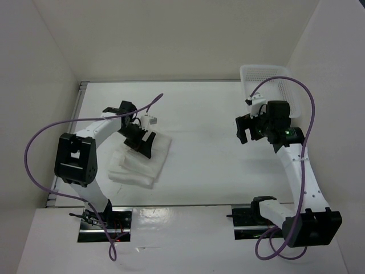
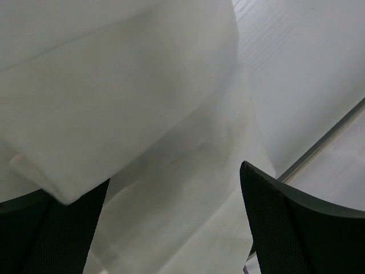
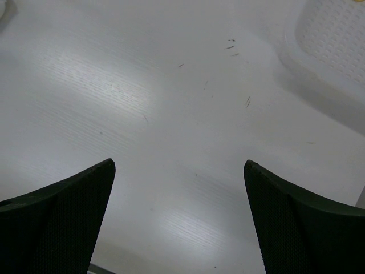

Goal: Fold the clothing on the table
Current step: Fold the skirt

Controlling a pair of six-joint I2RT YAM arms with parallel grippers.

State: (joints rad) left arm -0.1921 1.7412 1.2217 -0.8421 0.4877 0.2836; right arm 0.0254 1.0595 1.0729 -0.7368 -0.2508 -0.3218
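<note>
garment point(image 1: 161, 149): white and thin, lying on the left half of the table point(image 1: 217, 154), folded into a rough layered rectangle. Several stacked edges show along its near-left side.
garment, close view: in the left wrist view a smooth upper layer overlaps a lower one. A folded corner hangs down at the tip of the left-hand finger point(image 2: 51, 234).
left gripper point(image 1: 144, 149): low over the middle of the garment, jaws spread as wide as they go. Nothing is pinched between them, and cloth fills the view below and between the fingers. Whether a finger touches the fabric: cannot tell.
right gripper point(image 1: 242, 130): raised over bare tabletop on the right side, well apart from the garment. The jaws are wide apart and empty, and the fingers point toward the middle of the table.
basket point(image 1: 263, 69): white perforated plastic, in the far right corner of the table, just behind the right arm. One corner of it shows at the top right of the right wrist view.
rail point(image 2: 328, 140): thin metal strip along the table edge, seen past the cloth in the left wrist view.
scuffs point(image 3: 231, 47): a few small dark marks on the tabletop ahead of the right gripper.
cables point(image 1: 40, 137): purple, one looping off each arm.
</note>
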